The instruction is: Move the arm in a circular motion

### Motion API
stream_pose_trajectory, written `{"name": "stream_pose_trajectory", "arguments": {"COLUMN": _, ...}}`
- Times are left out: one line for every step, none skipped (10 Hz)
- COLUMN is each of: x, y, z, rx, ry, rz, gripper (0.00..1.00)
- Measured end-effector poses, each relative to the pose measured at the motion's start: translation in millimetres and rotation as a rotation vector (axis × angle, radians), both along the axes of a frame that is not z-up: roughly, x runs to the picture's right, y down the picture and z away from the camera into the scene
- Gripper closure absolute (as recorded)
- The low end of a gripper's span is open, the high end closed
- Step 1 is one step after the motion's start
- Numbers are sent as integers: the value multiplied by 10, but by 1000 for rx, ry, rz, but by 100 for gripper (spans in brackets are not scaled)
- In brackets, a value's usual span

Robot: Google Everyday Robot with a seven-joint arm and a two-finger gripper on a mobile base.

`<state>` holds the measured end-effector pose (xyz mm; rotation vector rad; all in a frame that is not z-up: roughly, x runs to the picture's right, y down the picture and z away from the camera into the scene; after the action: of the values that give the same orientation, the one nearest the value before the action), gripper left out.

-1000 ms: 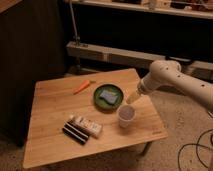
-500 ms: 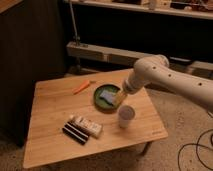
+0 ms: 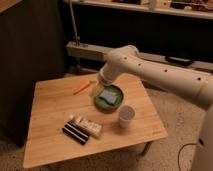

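dim room, dark wall at the back, and a pale wooden bench [image 3: 50, 110] in the middle of it. the arm [image 3: 150, 70] came in from the right, shoulder joint high, then bent down over the far half of the bench. its claw [image 3: 95, 89], the yellowish tip, hung high between an orange stick [image 3: 82, 87] and a green plate [image 3: 119, 101], right by the plate's left rim. open or closed? could not tell.

a blue pad [image 3: 107, 96] lay on the plate, a white cup [image 3: 126, 115] stood just in front of it, and a box [image 3: 86, 125] with a dark bar [image 3: 75, 134] beside it sat near the front edge.

the arm looked thick, stiff and heavy, with smooth rigid tubes and rounded joints. nothing needed taking hold of here, since the circle was the arm's own to trace. the cup looked light and tippy, so a low sweep could knock it; a higher loop seemed safer.
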<state>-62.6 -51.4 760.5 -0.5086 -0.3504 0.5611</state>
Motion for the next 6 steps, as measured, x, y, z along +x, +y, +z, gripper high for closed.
{"name": "stream_pose_trajectory", "arguments": {"x": -24, "y": -172, "z": 188, "rx": -5, "ry": 8, "rz": 22, "gripper": 20}}
{"name": "stream_pose_trajectory", "arguments": {"x": -8, "y": -270, "z": 317, "rx": -9, "ry": 18, "rz": 46, "gripper": 20}}
{"name": "stream_pose_trajectory", "arguments": {"x": 35, "y": -310, "z": 428, "rx": -19, "ry": 35, "rz": 74, "gripper": 20}}
{"name": "stream_pose_trajectory", "arguments": {"x": 160, "y": -326, "z": 597, "rx": -41, "ry": 66, "rz": 118, "gripper": 20}}
{"name": "stream_pose_trajectory", "arguments": {"x": 296, "y": -284, "z": 736, "rx": -62, "ry": 91, "rz": 158, "gripper": 20}}
{"name": "stream_pose_trajectory", "arguments": {"x": 423, "y": -235, "z": 825, "rx": -77, "ry": 109, "rz": 191, "gripper": 20}}
